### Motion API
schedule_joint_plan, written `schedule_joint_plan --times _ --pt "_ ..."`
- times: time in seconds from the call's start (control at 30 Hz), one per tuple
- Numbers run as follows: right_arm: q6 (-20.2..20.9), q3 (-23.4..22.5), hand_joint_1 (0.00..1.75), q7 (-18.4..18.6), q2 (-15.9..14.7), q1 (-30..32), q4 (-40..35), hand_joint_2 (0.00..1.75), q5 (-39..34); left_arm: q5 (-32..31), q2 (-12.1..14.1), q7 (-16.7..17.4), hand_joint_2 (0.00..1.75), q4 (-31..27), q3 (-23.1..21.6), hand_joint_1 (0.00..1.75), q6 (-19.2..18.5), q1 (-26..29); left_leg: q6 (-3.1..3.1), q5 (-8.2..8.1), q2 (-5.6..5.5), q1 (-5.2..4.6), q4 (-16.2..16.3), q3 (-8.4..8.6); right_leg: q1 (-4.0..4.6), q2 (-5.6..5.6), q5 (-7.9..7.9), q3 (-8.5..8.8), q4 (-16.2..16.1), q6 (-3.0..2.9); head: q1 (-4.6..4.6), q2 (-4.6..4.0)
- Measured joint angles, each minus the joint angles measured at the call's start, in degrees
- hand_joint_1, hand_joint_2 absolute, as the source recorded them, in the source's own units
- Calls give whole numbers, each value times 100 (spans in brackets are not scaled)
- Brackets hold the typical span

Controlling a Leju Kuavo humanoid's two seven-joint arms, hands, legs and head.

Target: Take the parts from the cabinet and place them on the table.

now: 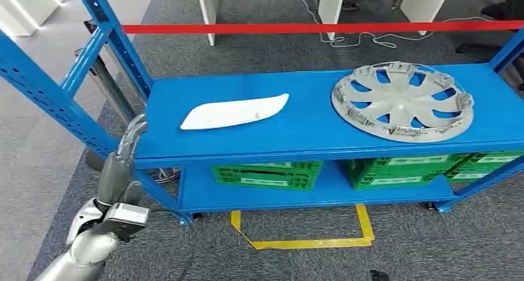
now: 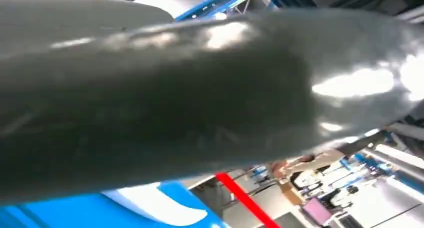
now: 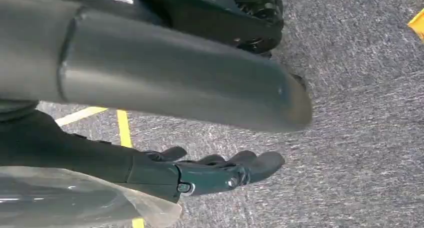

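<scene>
Left hand (image 1: 131,137) is hanging at the blue metal shelf's (image 1: 321,136) front-left corner; can't tell its finger state. Right hand (image 3: 215,170) is hanging over grey carpet, fingers apart, holding nothing. Looks like reach phase, nothing grasped. Next: left hand reaching for the white elongated plastic trim part (image 1: 235,112), lying flat, well apart from the silver spoked hubcap (image 1: 403,100).
</scene>
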Motion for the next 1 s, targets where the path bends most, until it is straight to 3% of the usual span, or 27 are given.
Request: schedule_joint_plan --times 0.03,0.07,0.1,0.13,0.17,0.27,0.33,0.37,0.47,0.5,0.53,0.57,0.63,0.7,0.8,0.87,0.9,0.97,1.0 --pt "0 -2 0 0 0 7 0 0 -4 -4 0 0 0 16 -18 0 -9 -6 -8 193 1 22 -145 37 -2 6 -24 36 1 8 4 0" --pt "0 -7 0 0 2 10 0 0 -4 -11 0 2 0 22 -33 0 -11 -15 -8 466 2 35 -502 172 -4 12 -51 74 3 22 0 0" --pt "0 -9 0 0 9 9 0 0 -7 -17 0 13 0 26 -48 0 -15 -29 -2 813 7 45 -1071 408 -11 17 -86 130 4 44 2 0" --pt "0 -9 0 0 13 9 0 0 -7 -17 0 24 0 31 -57 0 -24 -44 6 1045 16 49 -1555 596 -12 17 -119 151 2 78 2 0" --pt "0 -9 0 0 13 3 0 0 -7 -17 0 26 0 48 -61 0 -22 -66 17 914 17 7 -1648 669 19 16 -148 144 11 125 4 0" --pt "0 -9 0 7 22 -4 0 0 -11 -17 -5 33 0 66 -101 0 -24 -73 127 875 -1 -25 -1695 646 -3 5 -152 145 -23 212 20 0" --pt "2 -11 0 7 22 -6 0 0 -9 -17 2 33 0 72 -105 0 -24 -82 222 896 0 16 -1796 731 -20 7 -225 133 6 294 26 0" --pt "2 -9 0 7 22 -15 0 0 -2 -22 -4 33 0 72 -114 0 -24 -97 265 871 3 14 -1806 766 -13 5 -341 25 243 291 53 0" --pt "2 -9 0 13 22 0 0 0 31 -74 -9 74 0 75 -155 0 -7 -94 337 812 5 -11 -1803 805 -11 8 -823 -771 1605 303 61 0" --pt "2 -9 0 26 22 17 0 0 52 -87 -9 96 0 79 -168 0 7 -82 344 789 -4 -22 -1802 827 -11 7 -803 -976 1849 304 66 0" --pt "4 -9 0 31 22 29 0 0 74 -87 -5 96 0 81 -182 0 20 -69 342 761 -12 -29 -1802 864 -10 7 -639 -1008 1777 294 59 0" --pt "4 -9 0 44 20 31 0 0 103 -90 0 96 0 83 -192 0 41 -64 337 723 -25 -32 -1801 916 -6 8 -331 -897 1421 276 66 0" --pt "4 -9 0 61 20 27 0 0 127 -92 2 96 0 83 -201 0 61 -63 308 637 -31 -37 -1800 1040 1 7 276 -481 415 222 61 0" --pt "4 -7 0 83 20 15 0 0 149 -90 11 101 0 92 -204 0 79 -71 242 575 -42 -73 -1761 1042 26 6 180 -257 70 183 70 0" --pt "7 -9 0 103 17 17 0 0 179 -90 15 103 0 96 -225 0 79 -76 164 550 -32 -62 -1815 1074 41 20 142 -260 93 111 59 0" --pt "26 -9 0 68 24 14 0 0 216 -90 28 105 0 96 -243 0 79 -95 83 426 -17 -53 -1617 1037 -12 11 123 -152 26 51 20 0" --pt "59 -7 0 46 24 10 0 0 232 -90 33 103 0 96 -247 0 79 -110 53 271 -17 -40 -1274 868 -14 3 102 -120 23 21 13 0" --pt "105 2 0 13 24 6 0 0 256 -90 33 105 0 114 -271 0 77 -100 6 -68 -15 -4 -338 339 -13 3 44 -63 24 8 18 0" --pt "112 2 0 7 24 12 0 0 262 -90 35 116 0 127 -282 0 74 -96 -10 -114 -15 4 -31 132 -13 4 14 -33 25 8 11 0"
